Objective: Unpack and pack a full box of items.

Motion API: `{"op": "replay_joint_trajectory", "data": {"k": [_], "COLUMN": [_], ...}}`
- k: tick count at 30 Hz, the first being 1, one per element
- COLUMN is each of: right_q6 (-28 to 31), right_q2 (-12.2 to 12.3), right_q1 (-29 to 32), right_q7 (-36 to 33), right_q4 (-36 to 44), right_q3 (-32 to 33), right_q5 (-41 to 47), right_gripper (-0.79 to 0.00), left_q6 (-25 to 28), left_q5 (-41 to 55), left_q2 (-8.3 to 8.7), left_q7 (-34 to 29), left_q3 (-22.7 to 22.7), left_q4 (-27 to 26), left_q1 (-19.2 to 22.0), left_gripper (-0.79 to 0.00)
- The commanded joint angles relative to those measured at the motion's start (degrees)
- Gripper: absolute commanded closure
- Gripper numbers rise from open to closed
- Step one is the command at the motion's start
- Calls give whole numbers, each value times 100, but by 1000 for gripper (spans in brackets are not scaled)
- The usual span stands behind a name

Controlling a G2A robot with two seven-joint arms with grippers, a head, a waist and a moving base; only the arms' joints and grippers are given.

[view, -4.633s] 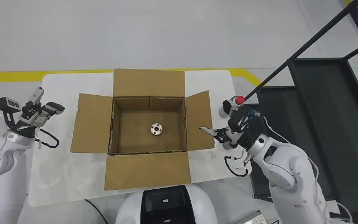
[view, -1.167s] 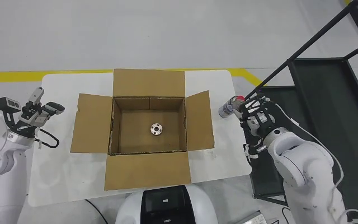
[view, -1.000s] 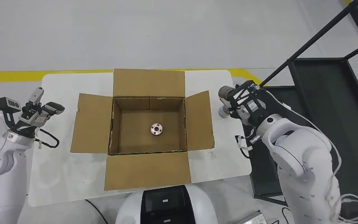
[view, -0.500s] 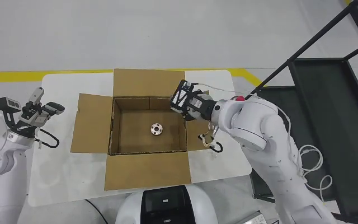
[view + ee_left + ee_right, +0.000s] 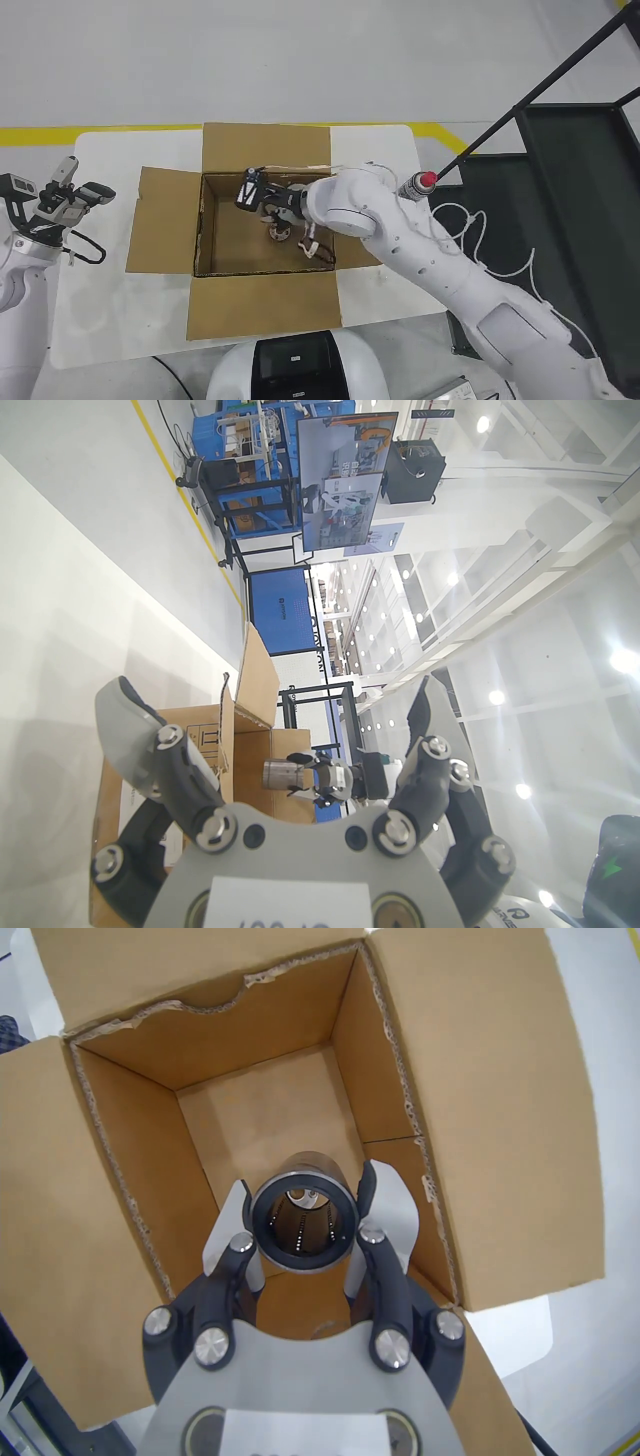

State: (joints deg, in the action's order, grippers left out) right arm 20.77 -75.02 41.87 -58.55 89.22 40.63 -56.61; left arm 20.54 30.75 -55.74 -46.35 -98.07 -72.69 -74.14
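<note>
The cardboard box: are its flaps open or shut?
Open. The cardboard box has all four flaps spread outward, and its inner floor is visible.

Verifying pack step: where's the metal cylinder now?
Right wrist view: the metal cylinder is clamped in the right end effector, held over the open cardboard box.

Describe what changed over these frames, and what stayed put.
The right gripper closed on the hollow metal cylinder with a black rim beside the open cardboard box, lifted it and swung it over the box's interior. The small round metal flange inside and the open left gripper stayed put.
</note>
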Motion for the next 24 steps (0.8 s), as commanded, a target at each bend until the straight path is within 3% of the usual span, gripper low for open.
{"op": "replay_joint_trajectory", "data": {"k": [1,12,24], "right_q6": [-181,-443,-492], "right_q2": [-133,-817,-1334], "right_q1": [-189,-680,-992], "right_q7": [213,1066,1549], "right_q4": [-524,-2479,-3634], "right_q3": [-261,-1219,-1520], "right_q5": [35,392,465], "right_gripper": [0,0,0], "left_q6": [0,0,0], "left_q5": [0,0,0], "left_q2": [0,0,0], "left_q7": [0,0,0], "left_q3": [0,0,0], "left_q4": [0,0,0], "left_q1": [0,0,0], "left_gripper": [-785,-785,-785]}}
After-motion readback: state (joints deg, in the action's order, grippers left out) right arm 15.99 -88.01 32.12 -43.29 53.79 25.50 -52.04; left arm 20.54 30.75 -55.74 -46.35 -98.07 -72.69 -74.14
